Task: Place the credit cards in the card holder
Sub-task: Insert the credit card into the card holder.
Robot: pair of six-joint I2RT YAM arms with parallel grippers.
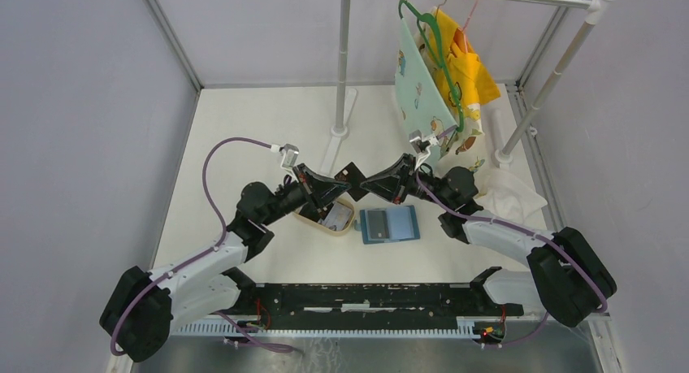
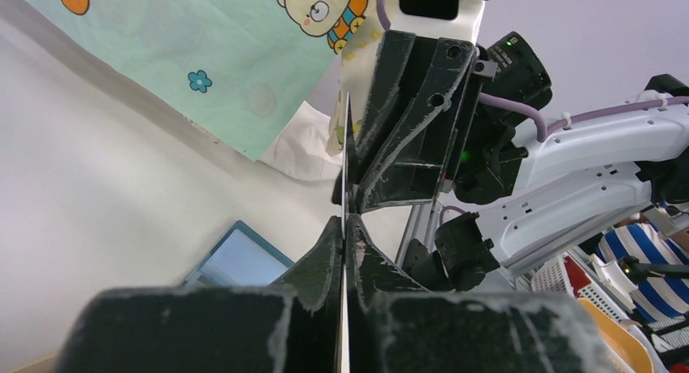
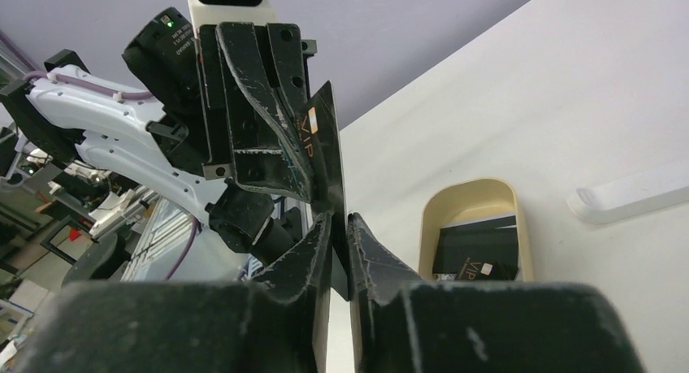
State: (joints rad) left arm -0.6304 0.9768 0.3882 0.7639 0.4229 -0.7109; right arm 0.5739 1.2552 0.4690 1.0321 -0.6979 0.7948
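Observation:
A dark credit card (image 1: 352, 173) is held in the air between my two grippers, above the table's middle. My left gripper (image 1: 344, 179) is shut on one side of it and my right gripper (image 1: 364, 183) is slightly open around the other. The left wrist view shows the card edge-on (image 2: 344, 162) between my left gripper's (image 2: 344, 223) fingers. In the right wrist view the card (image 3: 323, 137) reads "VIP" and sits in my right gripper (image 3: 341, 220). The teal-blue card holder (image 1: 390, 224) lies open and flat just below them; it also shows in the left wrist view (image 2: 237, 259). More dark cards (image 3: 479, 255) lie in the tan tray (image 3: 429, 227).
The tan oval tray (image 1: 313, 219) sits left of the card holder. A clothes rack post (image 1: 341, 80) stands behind, with a pale green printed cloth (image 1: 422, 88) and a yellow garment (image 1: 470, 74) hanging. A white cloth (image 1: 510, 190) lies at the right.

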